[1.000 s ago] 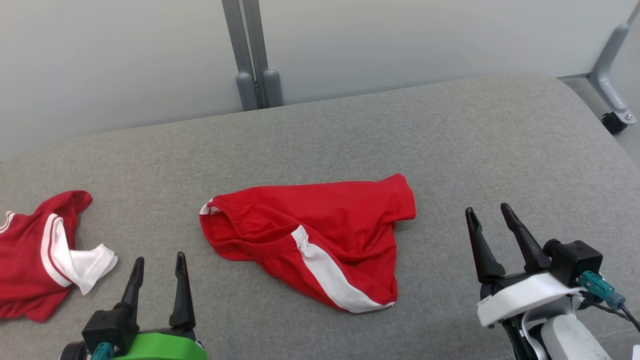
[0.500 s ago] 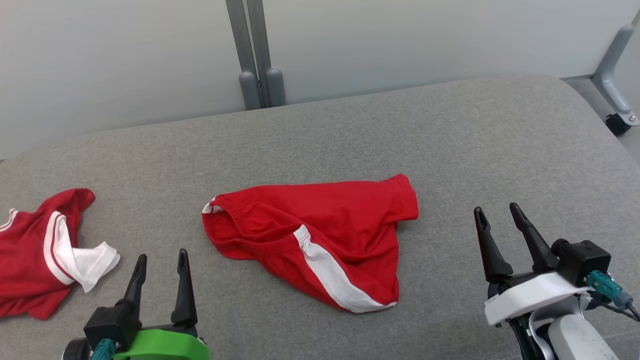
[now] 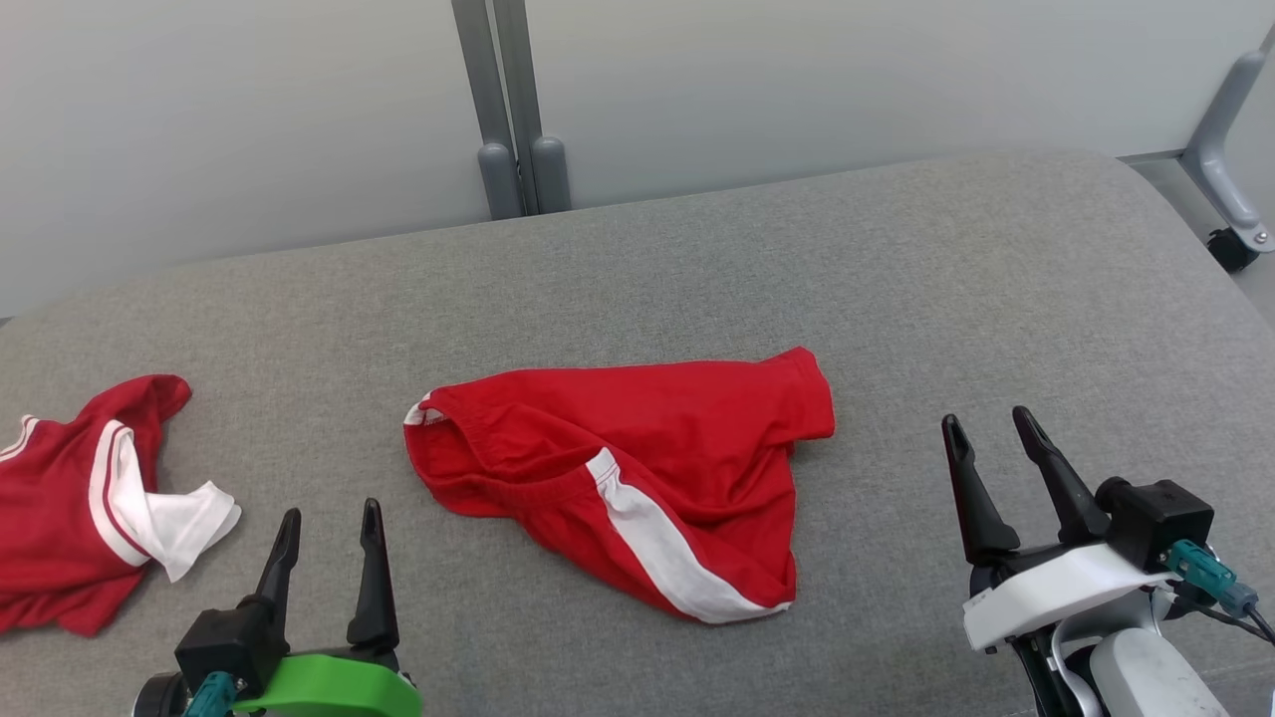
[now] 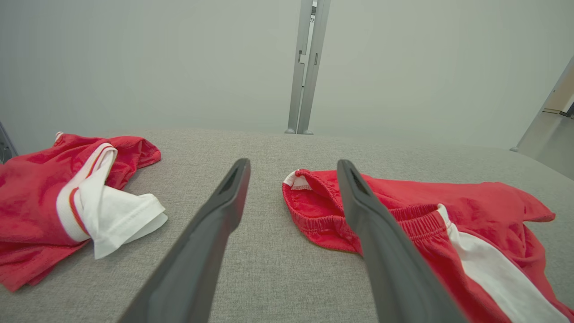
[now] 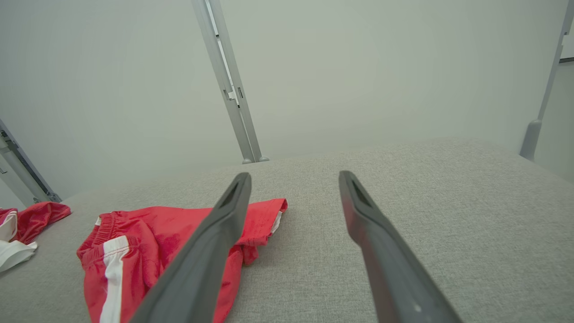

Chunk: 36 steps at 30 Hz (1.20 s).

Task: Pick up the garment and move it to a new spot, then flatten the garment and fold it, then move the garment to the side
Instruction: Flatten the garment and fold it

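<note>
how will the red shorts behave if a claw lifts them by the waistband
Probably floppy: the red shorts lie rumpled in folds on the grey cushion, so they would likely drape from one pinch. Thin cloth suggests light. Pushed, they may bunch rather than slide on that textured weave.

Grey fabric-covered padded surface (image 3: pixel 896 259), rounded far corners, fine woven texture. Two garments lie directly on it, well apart. Red shorts (image 3: pixel 677 438) near middle, crumpled, not flat: elastic waistband (image 3: pixel 498 473) toward left and gaping open, white side stripe (image 3: pixel 657 548) running diagonally toward near edge, one leg hem toward far right. Red shirt (image 3: pixel 50 518) at left edge, bunched, white sleeve (image 3: pixel 184 523) with red-and-white trim folded over toward shorts.
</note>
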Available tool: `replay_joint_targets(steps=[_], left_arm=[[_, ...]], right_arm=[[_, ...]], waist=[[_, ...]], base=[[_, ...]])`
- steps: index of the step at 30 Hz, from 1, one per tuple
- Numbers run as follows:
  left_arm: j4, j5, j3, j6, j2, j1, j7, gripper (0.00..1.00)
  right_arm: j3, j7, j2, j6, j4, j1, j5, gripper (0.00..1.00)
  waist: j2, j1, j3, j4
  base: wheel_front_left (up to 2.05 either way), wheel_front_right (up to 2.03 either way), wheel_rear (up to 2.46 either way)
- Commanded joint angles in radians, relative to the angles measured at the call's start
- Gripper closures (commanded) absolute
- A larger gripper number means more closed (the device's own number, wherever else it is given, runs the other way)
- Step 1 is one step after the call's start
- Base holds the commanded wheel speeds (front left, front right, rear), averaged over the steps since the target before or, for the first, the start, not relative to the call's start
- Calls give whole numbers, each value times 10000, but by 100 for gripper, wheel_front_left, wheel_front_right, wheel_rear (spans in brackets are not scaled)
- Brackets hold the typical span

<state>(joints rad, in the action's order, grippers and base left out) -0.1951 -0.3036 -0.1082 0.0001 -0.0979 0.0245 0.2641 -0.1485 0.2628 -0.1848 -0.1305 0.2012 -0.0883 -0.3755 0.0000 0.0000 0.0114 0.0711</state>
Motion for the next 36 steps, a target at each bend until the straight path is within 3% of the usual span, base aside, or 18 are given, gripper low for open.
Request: replay_joint_targets(steps=[1,18,23,26,36], left_arm=[[-39,85,46,-34,26,-194,5,0],[-266,228,194,-222,70,-289,5,0],[-380,-117,-73,-523,137,-523,-348,0],[-403,-402,-409,-752,153,-767,-1212,0],[67,-1613,-1881,-1235,-280,-2424,-6088,0]], right_arm=[[-30,23,-5,-4,34,8,-38,0],[-95,23,25,-4,125,-109,-115,0],[-119,23,-27,-4,85,-248,-110,0],[-142,23,-42,-4,58,-265,-94,0],[-150,23,60,-4,32,-334,-80,0]], waist=[[0,0,1,-2],[0,0,-32,67],[0,0,-133,164],[0,0,-186,241],[0,0,-522,539]], base=[[0,0,0],[0,0,0],[0,0,0],[0,0,0],[0,0,0]])
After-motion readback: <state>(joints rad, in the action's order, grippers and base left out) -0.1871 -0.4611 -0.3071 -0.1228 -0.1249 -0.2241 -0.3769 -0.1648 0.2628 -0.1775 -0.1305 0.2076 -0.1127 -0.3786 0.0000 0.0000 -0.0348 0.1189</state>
